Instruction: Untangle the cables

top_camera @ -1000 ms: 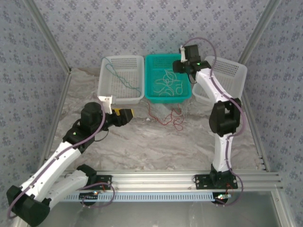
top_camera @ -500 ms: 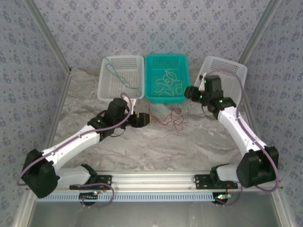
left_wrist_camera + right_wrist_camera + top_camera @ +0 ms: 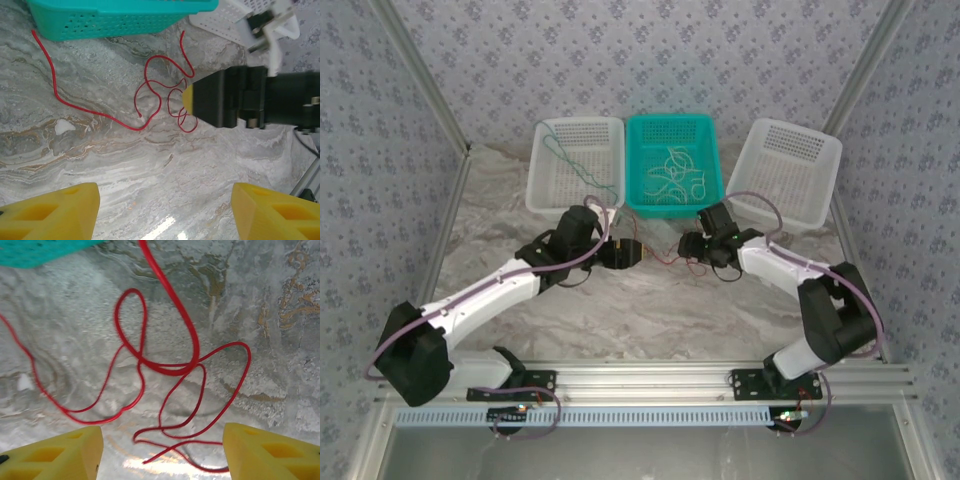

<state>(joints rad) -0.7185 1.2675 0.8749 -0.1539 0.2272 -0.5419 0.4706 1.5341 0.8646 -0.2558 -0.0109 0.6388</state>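
Tangle of thin red flexible wires, laid on grey marbled tabletop near teal plastic basket, knot centred just ahead of the right gripper, fingers spread wide, tail run off to its left; left gripper, likewise spread, judged farther back.

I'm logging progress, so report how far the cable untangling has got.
Done: a green cable lies alone in the left white basket. In hand: the left gripper hovers high and the right gripper low over the red cables knotted on the table, jaws open, nothing gripped. Left: that red tangle, plus the cream cables heaped in the teal basket.
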